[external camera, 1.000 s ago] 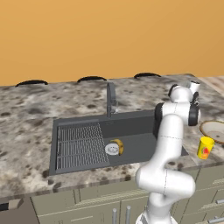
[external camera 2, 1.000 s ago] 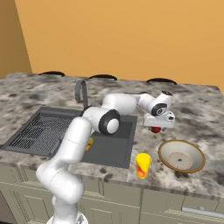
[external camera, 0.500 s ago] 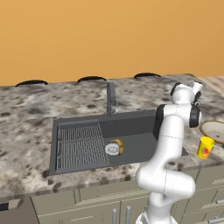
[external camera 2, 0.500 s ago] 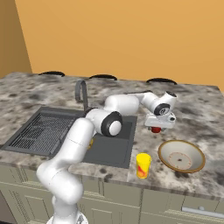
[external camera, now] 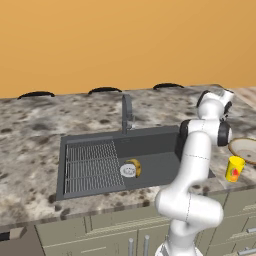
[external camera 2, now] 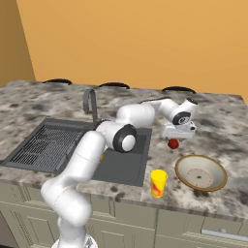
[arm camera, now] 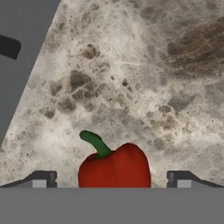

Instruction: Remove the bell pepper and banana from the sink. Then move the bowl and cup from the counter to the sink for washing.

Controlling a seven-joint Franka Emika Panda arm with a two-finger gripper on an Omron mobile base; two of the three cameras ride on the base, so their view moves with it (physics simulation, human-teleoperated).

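Observation:
The red bell pepper (arm camera: 114, 168) (external camera 2: 173, 143) rests on the speckled counter just right of the sink (external camera: 150, 150). My gripper (arm camera: 113, 179) (external camera 2: 177, 136) hovers right over it, open, with a gap between the pepper and each fingertip (arm camera: 41, 179). The yellow banana (external camera: 135, 167) lies in the basin beside the round white drain (external camera: 127, 170). On the counter to the right, the yellow cup (external camera 2: 158, 182) (external camera: 234, 168) stands near the front edge. The beige bowl (external camera 2: 200, 172) (external camera: 245, 149) sits next to it.
The grey faucet (external camera: 126, 114) (external camera 2: 91, 104) rises behind the basin. The ribbed drainer (external camera: 91, 167) takes up the sink's left half. My arm reaches across the basin's right side. An orange wall runs behind the counter.
The hand has drawn slightly up and to the right, away from the pepper. The pepper stays on the counter, and nothing else has moved.

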